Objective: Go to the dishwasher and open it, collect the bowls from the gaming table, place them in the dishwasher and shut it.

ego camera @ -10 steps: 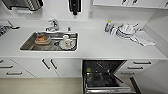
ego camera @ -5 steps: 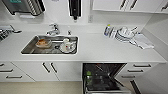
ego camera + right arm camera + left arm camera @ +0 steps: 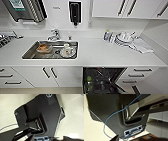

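- Dishwasher (image 3: 103,80) sits bottom centre-right of the head view, under the surface (image 3: 100,53). Its door is already open, with dark racks visible inside.
- Something green (image 3: 88,79) lies in the rack at lower left of the opening. It is too blurred to call a bowl.
- Judgement: the "open it" step is done. Whether any bowl is loaded cannot be told, and closing is still to do.
- Gaming table and its bowls: nothing here to place them.
- Fingers: the wrist views show dark robot plate, a blue cable (image 3: 115,114) and pale floor. Cannot tell whether the left or right fingers are wide, narrow or holding anything.
- Around, left of centre: sink (image 3: 30,53) with an orange-brown dish (image 3: 44,48) and a white dish (image 3: 67,51) inside, and the tap (image 3: 53,35) behind it.
- Upper right of the surface: stack of white plates (image 3: 123,38), a small bottle (image 3: 107,35) and a cloth (image 3: 142,46).
- On the wall: black dispenser (image 3: 74,12) at top centre, appliance (image 3: 23,10) at upper left, cabinets (image 3: 107,7) at upper right.
- In the way: the open door juts out at floor level by the drawers (image 3: 140,72), a likely thing for the base to clip when driving up.
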{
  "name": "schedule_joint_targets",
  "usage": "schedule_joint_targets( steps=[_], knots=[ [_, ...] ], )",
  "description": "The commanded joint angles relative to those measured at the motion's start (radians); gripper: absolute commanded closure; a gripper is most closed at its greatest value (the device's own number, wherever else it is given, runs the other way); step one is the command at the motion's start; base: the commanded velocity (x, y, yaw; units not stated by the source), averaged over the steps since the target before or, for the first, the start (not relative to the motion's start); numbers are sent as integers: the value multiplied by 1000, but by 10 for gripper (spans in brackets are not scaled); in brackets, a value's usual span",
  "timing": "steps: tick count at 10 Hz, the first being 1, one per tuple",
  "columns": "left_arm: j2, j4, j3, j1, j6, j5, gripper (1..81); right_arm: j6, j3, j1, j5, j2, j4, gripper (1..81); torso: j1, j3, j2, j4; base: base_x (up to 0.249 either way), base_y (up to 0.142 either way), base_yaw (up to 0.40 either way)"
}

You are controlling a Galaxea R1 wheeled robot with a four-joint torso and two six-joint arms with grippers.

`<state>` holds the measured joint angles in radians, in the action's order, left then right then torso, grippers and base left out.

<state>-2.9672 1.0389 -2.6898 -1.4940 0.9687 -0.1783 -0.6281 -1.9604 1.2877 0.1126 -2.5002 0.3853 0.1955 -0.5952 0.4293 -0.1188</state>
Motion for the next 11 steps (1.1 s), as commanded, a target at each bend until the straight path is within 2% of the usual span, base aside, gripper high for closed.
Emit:
schedule_joint_targets(
  steps=[1,2,3,6,7,8,9,10,11],
  knots=[
    [2,-3,-9,-2,-2,43,10,4,-4,-35,50,36,1,10,61,0,95,0,0,0,0],
    [0,-3,-9,-2,-2,43,10,4,-15,-37,50,28,0,10,83,-30,130,0,0,0,0],
    [0,-3,-9,-2,-2,45,10,4,-29,-38,50,18,0,10,104,-79,164,0,0,0,0],
    [0,-3,-12,-2,-2,45,10,4,-58,-41,50,-7,0,10,164,-160,259,0,0,0,0],
    [0,-3,-12,-2,-2,45,10,4,-72,-43,50,-17,0,10,185,-100,292,0,0,0,0],
    [0,-3,-12,-2,-2,45,10,4,-86,-43,50,-28,-2,10,202,-123,317,0,0,0,0],
    [-1,-3,-16,-2,-2,45,10,-4,-109,-47,47,-50,-9,10,344,-128,535,0,0,0,0],
    [-3,-3,-22,-2,-2,45,10,-10,-132,-56,35,-64,-13,10,236,-134,371,0,0,0,0],
    [-3,-3,-25,-2,-2,45,10,-12,-148,-67,20,-70,-16,10,256,-137,403,0,0,0,0]
  ],
)
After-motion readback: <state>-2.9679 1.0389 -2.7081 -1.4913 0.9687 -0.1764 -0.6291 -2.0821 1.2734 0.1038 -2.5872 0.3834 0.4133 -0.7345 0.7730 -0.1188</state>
